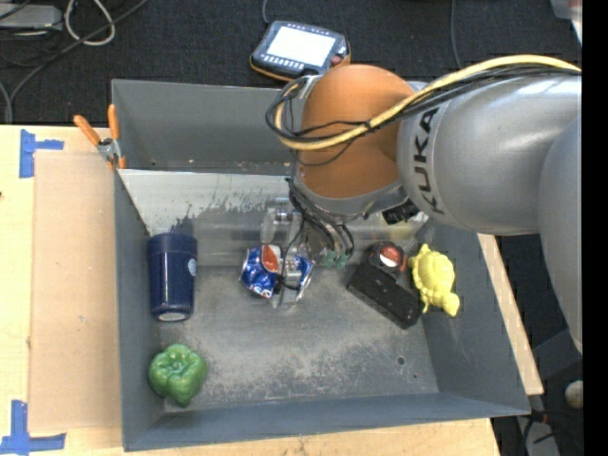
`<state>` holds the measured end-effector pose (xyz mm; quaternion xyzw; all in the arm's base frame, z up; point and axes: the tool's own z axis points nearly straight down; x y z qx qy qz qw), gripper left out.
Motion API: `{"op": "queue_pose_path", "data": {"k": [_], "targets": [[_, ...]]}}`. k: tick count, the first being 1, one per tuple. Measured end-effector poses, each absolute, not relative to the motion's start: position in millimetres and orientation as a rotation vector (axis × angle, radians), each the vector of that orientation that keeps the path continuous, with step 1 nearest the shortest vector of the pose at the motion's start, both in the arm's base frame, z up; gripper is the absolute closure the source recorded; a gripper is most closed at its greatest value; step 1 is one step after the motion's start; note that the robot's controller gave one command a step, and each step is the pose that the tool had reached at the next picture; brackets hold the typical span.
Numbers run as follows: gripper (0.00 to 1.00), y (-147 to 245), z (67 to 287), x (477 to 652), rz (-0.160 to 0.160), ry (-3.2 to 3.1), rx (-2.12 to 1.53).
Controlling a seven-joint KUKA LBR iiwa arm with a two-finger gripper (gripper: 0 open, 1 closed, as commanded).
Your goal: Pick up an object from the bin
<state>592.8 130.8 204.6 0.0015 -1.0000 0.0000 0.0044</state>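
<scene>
A grey bin [323,359], with a big silver arm [494,150] reaching in from the right. A navy cup [172,274] lies left, a black box [384,294] and yellow toy [435,279] right, and a green pepper [177,373] near left. In the middle, the hand [290,274] is down at a crushed blue can [255,274]; I cannot tell if it is open or closed.

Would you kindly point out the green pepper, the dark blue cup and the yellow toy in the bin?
green pepper [177,372]: camera view, middle of its rounded body.
dark blue cup [172,274]: camera view, middle of its side wall.
yellow toy [435,278]: camera view, middle of its body.
</scene>
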Motion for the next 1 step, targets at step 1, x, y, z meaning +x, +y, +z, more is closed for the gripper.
{"op": "queue_pose_path", "data": {"k": [1], "targets": [[0.0, 129.6, 209.5, 594.5, -0.001, -3.14, -0.003]]}}
